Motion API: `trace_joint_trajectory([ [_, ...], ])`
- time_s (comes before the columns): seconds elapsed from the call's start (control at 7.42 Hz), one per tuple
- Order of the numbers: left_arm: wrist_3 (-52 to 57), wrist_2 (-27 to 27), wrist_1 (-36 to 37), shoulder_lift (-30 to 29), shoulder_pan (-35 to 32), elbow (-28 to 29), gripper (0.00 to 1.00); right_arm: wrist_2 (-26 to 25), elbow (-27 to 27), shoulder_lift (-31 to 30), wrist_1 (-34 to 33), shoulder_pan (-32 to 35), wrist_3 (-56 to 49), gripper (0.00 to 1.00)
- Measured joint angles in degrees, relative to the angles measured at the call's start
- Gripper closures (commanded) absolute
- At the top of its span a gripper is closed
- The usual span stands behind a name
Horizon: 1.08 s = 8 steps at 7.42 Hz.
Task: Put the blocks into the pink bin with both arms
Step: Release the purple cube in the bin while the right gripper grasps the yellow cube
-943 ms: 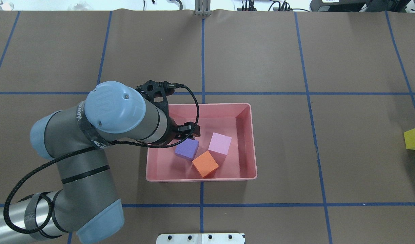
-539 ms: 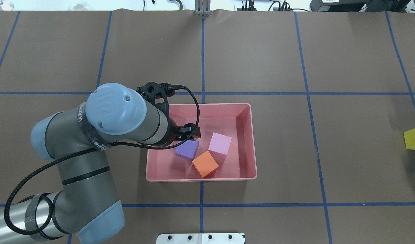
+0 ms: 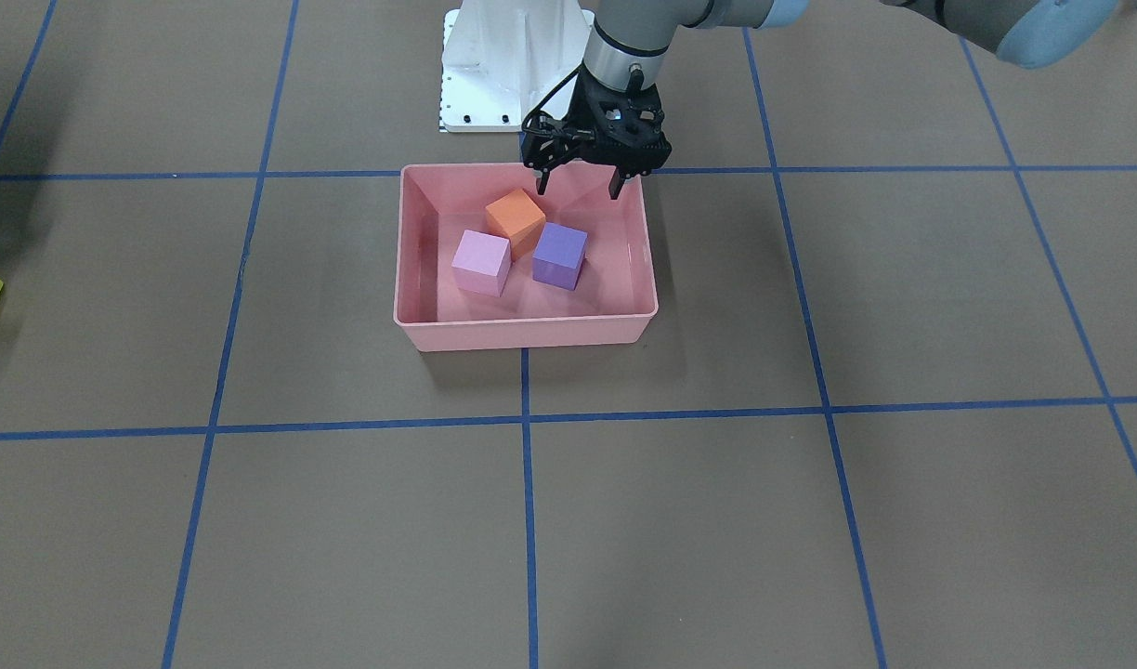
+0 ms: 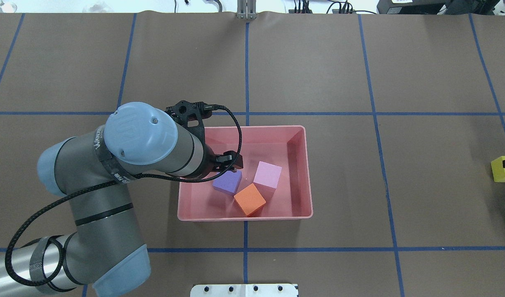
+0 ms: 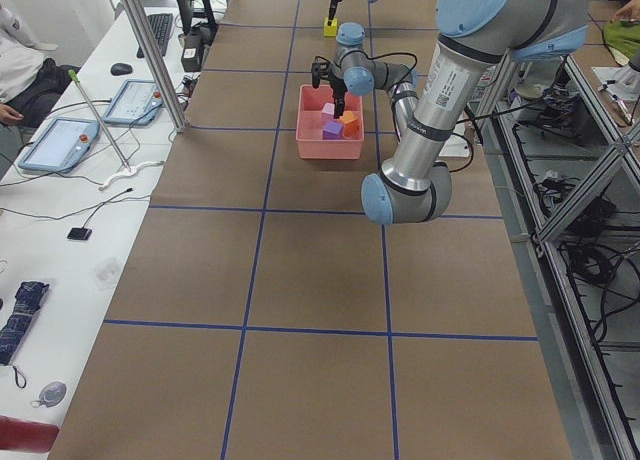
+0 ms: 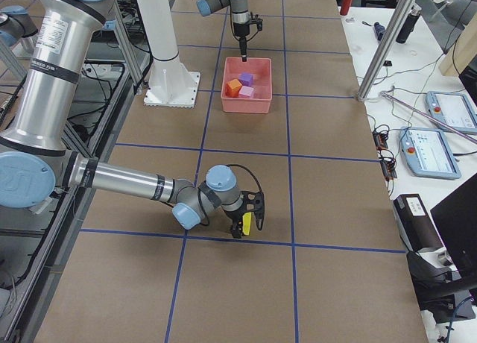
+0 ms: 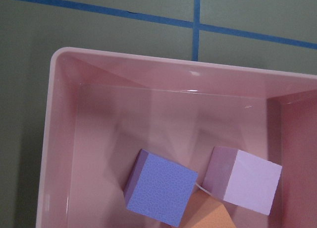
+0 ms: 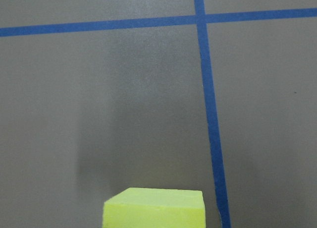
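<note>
The left arm (image 4: pixel 141 142) was held over the pink bin (image 4: pixel 308 173), its jaws apart and empty above the purple block (image 4: pixel 227 182). The orange block (image 4: pixel 249 199) and pink block (image 4: pixel 267 174) were seen beside it inside. Far right on the tabletop (image 4: pixel 421 185), the yellow block (image 4: pixel 502 173) was flanked by the right arm's (image 6: pixel 134 183) jaws; whether clamped could not be told.
</note>
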Motion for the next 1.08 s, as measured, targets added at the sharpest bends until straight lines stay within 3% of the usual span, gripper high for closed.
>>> trace_joint_trajectory([
  [1.08, 0.00, 0.00, -0.03, 0.12, 0.03, -0.01, 0.00, -1.29, 1.28, -0.72, -0.54, -1.59, -0.96, 0.00],
])
